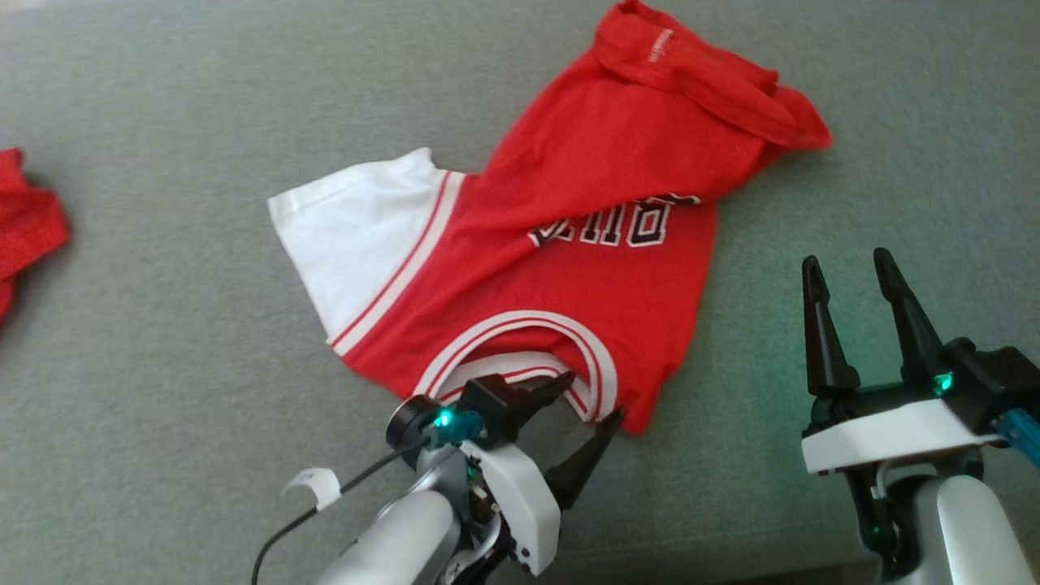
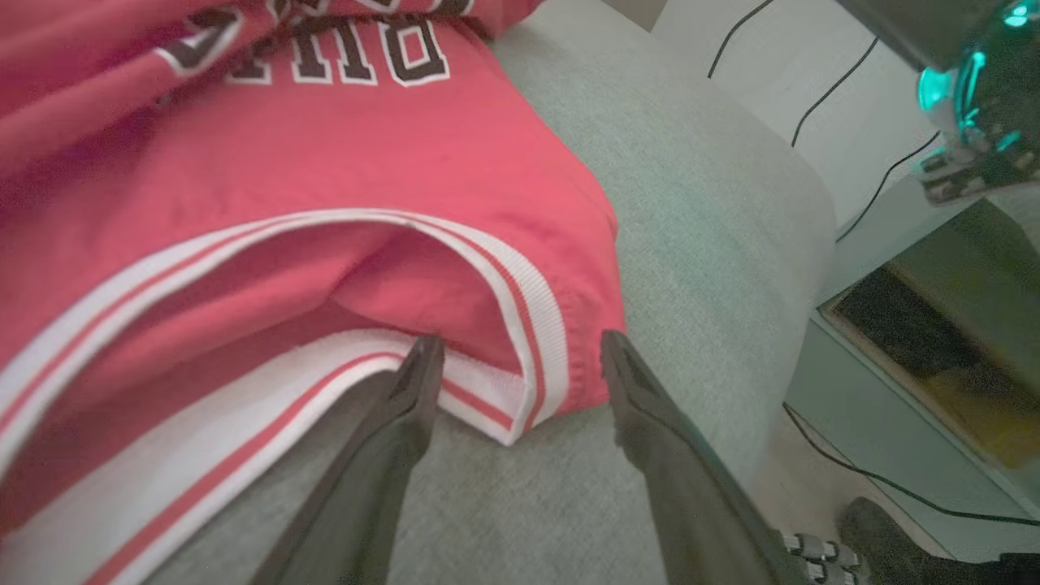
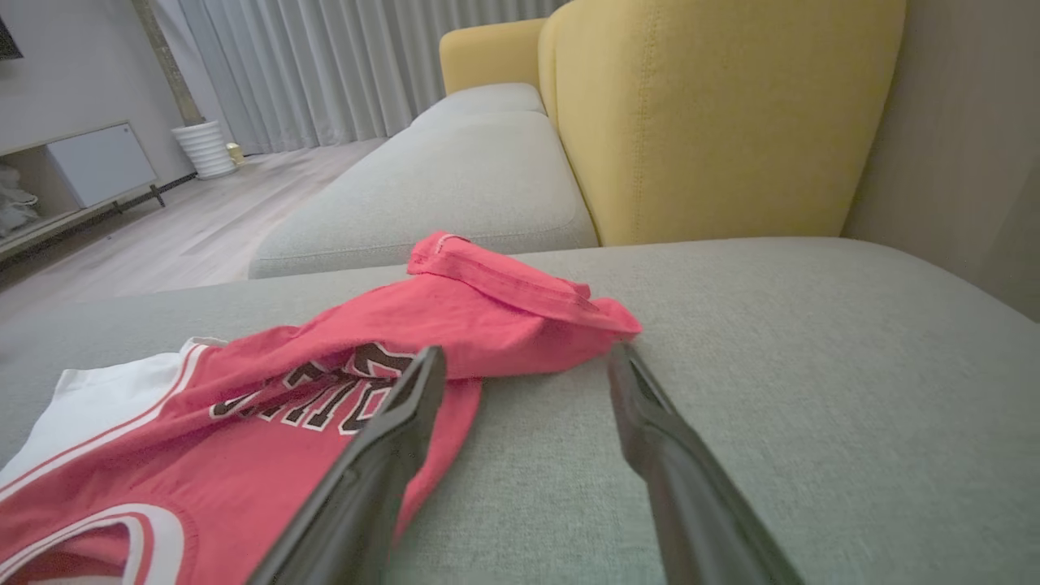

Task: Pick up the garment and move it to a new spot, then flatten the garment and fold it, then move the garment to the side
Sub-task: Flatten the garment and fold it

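Red-white jersey (image 1: 569,268) crumpled, half-folded on grey cushion (image 1: 162,406).

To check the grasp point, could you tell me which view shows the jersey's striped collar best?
The left wrist view: the collar sits close between the fingers of the open left gripper. The head view has that gripper partly covering it; the right wrist view catches one arc.

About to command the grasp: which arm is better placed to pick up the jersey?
Left. The left gripper is open, its tips at the collar of the jersey; the right gripper is open over bare cushion, beside the cloth.
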Robot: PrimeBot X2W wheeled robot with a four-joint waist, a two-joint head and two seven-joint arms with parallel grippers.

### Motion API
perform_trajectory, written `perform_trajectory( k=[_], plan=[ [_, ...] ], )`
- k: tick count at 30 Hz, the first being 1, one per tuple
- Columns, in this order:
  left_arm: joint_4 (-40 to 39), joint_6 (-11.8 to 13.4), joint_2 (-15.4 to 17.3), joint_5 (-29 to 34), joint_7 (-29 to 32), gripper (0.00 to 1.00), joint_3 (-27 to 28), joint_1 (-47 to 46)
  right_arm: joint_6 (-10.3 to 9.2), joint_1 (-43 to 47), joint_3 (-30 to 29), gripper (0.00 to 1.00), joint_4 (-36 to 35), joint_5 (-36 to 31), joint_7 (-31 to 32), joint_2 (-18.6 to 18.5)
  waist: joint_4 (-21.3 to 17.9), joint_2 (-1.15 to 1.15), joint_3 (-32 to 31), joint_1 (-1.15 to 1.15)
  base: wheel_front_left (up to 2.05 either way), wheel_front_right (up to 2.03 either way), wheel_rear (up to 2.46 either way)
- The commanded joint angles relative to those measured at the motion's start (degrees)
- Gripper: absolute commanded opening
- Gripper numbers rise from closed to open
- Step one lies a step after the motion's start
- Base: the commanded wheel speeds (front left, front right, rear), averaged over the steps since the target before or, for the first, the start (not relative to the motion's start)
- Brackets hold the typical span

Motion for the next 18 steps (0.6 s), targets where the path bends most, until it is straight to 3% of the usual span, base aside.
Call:
perform_trajectory(
  k=[1, 2, 3, 9, 14, 18],
  plan=[
    [-0.48, -0.30, -0.42, -1.67, -0.58, 0.90, 0.66, -2.16, 0.42, -1.54, 1.08, 1.00, -1.55, 0.41, -0.81, -0.21, -1.02, 0.00, 0.97, 0.00, 0.00, 0.00, 0.00],
    [0.30, -0.31, -0.43, -2.59, -0.41, 0.32, 0.30, -2.41, 0.42, -1.59, 1.02, 1.00, -1.42, 0.48, -0.91, -0.21, -1.11, 0.00, 1.04, 0.00, 0.00, 0.00, 0.00],
    [1.08, -0.31, -0.43, -3.29, -0.33, 0.00, 0.09, -2.67, 0.42, -1.65, 0.97, 1.00, -1.29, 0.59, -0.98, -0.21, -1.17, 0.00, 1.11, 0.00, 0.00, 0.00, 0.00],
    [2.91, 0.24, -0.04, -4.47, -2.07, 0.00, 1.08, -3.02, 0.42, -1.50, 0.06, 1.00, -0.86, 1.13, -1.37, -0.21, -0.24, 0.00, 0.85, 0.00, 0.00, 0.00, 0.00],
    [1.12, 1.68, 2.78, -5.22, -3.38, 0.00, 2.96, -1.02, 0.42, -1.44, -1.01, 1.00, -0.48, 1.57, -1.62, -0.21, 1.55, 0.00, 0.49, 0.00, 0.00, 0.00, 0.00],
    [-1.83, 4.23, 6.00, -5.72, -3.42, 0.00, 4.91, 1.95, 0.42, -1.10, -1.81, 1.00, -0.22, 1.70, -1.79, -0.21, 2.88, 0.00, -0.24, 0.00, 0.00, 0.00, 0.00]
  ],
)
